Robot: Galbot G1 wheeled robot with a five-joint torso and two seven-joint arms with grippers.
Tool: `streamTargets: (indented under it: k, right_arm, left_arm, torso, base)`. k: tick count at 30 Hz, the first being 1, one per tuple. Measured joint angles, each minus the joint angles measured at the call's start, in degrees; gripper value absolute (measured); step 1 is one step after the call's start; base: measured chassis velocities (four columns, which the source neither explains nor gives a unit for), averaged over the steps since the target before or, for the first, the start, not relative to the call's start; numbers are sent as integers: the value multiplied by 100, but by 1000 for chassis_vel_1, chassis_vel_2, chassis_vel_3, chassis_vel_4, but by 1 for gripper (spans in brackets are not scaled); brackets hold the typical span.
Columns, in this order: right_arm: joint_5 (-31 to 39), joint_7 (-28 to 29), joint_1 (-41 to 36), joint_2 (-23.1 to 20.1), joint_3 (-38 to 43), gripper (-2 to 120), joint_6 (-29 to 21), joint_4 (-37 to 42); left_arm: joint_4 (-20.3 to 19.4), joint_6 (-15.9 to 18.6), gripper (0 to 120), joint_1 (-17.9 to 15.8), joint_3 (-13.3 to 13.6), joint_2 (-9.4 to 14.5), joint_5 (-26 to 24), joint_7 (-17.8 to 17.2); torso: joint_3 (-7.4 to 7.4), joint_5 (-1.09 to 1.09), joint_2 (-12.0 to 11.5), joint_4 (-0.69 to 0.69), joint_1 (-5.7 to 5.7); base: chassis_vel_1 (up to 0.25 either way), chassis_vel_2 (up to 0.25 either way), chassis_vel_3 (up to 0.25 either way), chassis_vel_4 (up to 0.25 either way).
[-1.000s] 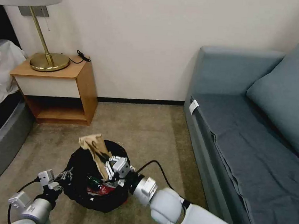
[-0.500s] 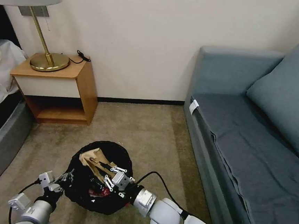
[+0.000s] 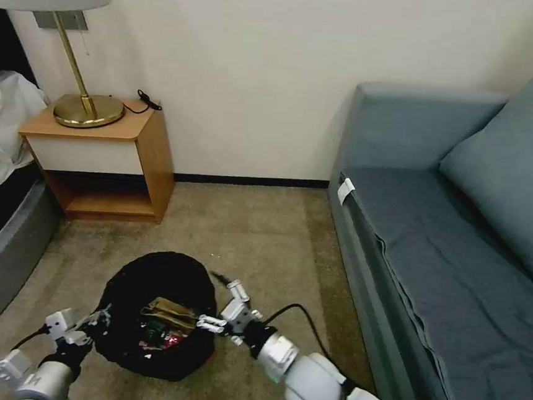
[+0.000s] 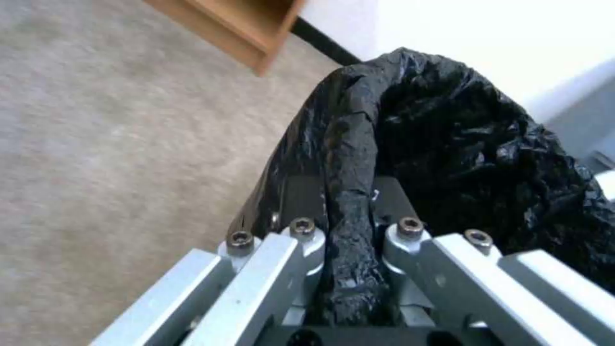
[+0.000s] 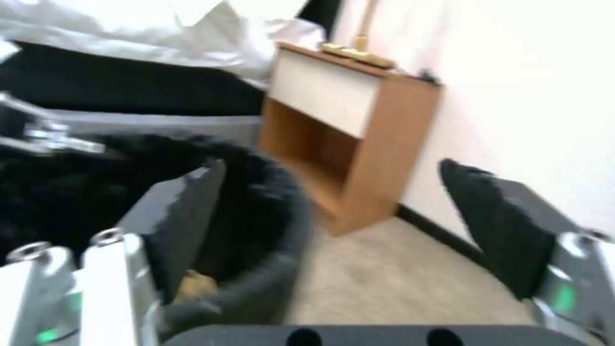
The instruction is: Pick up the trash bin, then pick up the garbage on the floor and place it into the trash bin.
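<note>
Nearly done, by the look of it: trash bin [image 3: 157, 315] on the carpet clamped at its rim by the left gripper [image 3: 91, 323], garbage [image 3: 165, 322] inside, right gripper [image 3: 219, 311] spread empty beside the rim.

Head camera looks forward and down across the carpeted floor [image 3: 251, 236]. Left wrist camera sits very close against the trash bin [image 4: 448, 144] rim. Right wrist camera faces the nightstand [image 5: 359, 129]. All three share the bin.

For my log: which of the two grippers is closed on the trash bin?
The left gripper, clamped on the trash bin rim; the right gripper is open beside it.
</note>
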Motion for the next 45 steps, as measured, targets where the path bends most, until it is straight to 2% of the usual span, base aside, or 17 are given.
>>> streamTargets:
  k: [4, 12, 17, 19, 21, 22, 24, 27, 29, 31, 33, 34, 37, 39, 41, 44, 45]
  right_arm:
    - [7, 25, -303, -142, 537, 99, 27, 196]
    - [-57, 123, -1031, -139, 1492, 100, 25, 569]
    - [-142, 124, -1609, -100, 2056, 100, 15, 887]
    - [-198, 104, -1860, -83, 2280, 100, 29, 1017]
    - [-213, 96, -1932, -74, 2344, 100, 35, 1050]
    - [-243, 88, -2053, -44, 2452, 100, 41, 1104]
    - [-263, 86, -2128, -9, 2523, 100, 41, 1137]
    - [-317, 17, -2360, 200, 2802, 100, 41, 1271]
    - [-325, 0, -2394, 260, 2866, 100, 41, 1304]
    - [-334, -17, -2468, 418, 3036, 100, 31, 1398]
    - [-357, -17, -2601, 619, 3259, 100, -12, 1525]
    - [-357, -17, -2601, 619, 3259, 100, -12, 1525]
    - [-420, -2, -2885, 886, 3570, 100, -38, 1726]
    - [-440, 4, -2951, 930, 3630, 100, -40, 1773]
    - [-500, 58, -3166, 1054, 3783, 100, -59, 1930]
    - [-525, 127, -3306, 1145, 3862, 100, -118, 2071]
    - [-540, 165, -3379, 1216, 3900, 100, -177, 2161]
  left_arm:
    - [97, -3, 6, -25, -51, 47, -78, -123]
    - [244, 12, 6, -103, -33, 57, -66, -302]
    - [380, -70, 7, -144, -36, 83, 117, -210]
    - [372, -187, 16, -120, -70, 104, 236, -42]
    - [354, -232, 19, -100, -84, 112, 279, 22]
    - [304, -327, 26, -60, -101, 126, 351, 154]
    - [278, -401, 29, -38, -119, 136, 413, 259]
    - [205, -645, 45, 46, -196, 155, 633, 649]
    - [191, -715, 48, 70, -213, 159, 680, 753]
    - [178, -921, 56, 108, -250, 159, 818, 993]
    - [150, -1303, 66, 165, -295, 138, 1047, 1350]
    - [150, -1303, 66, 165, -295, 138, 1047, 1350]
    - [87, -2040, 81, 196, -319, 36, 1435, 1783]
    - [49, -2153, 85, 211, -298, 4, 1482, 1809]
    - [-162, -2358, 94, 281, -176, -126, 1562, 1784]
    - [-390, -2425, 98, 332, -53, -265, 1681, 1638]
    - [-578, -2462, 100, 352, 62, -375, 1801, 1464]
  torso:
    - [0, 0, 0, 0, 0]
    - [0, 1, 0, 1, 0]
    - [0, 0, 0, 0, 0]
    - [0, 0, 0, -1, 0]
    - [0, 1, 0, 0, 0]
    - [0, 1, 0, 0, 0]
    - [0, 1, 0, 0, 0]
    - [0, 1, 0, 0, 0]
    - [0, 1, 0, -1, 0]
    - [0, 1, 0, 0, 0]
    - [0, 0, 0, 0, 0]
    - [0, 0, 0, 0, 0]
    - [0, 0, 0, 0, 0]
    - [0, 0, 0, 0, 0]
    - [0, 0, 0, -1, 0]
    - [0, 1, 0, 0, 0]
    - [0, 0, 0, 0, 0]
  base:
    - [0, 0, 0, 0]
    - [0, 0, 0, 0]
    - [0, 0, 0, 0]
    - [0, 0, 0, 0]
    - [0, 0, 0, 0]
    - [0, 0, 0, 0]
    - [0, 0, 0, 0]
    - [0, 0, 0, 0]
    - [0, 0, 0, 0]
    - [0, 0, 0, 0]
    - [0, 0, 0, 0]
    - [0, 0, 0, 0]
    - [0, 0, 0, 0]
    - [0, 0, 0, 0]
    - [0, 0, 0, 0]
    - [0, 0, 0, 0]
    - [0, 0, 0, 0]
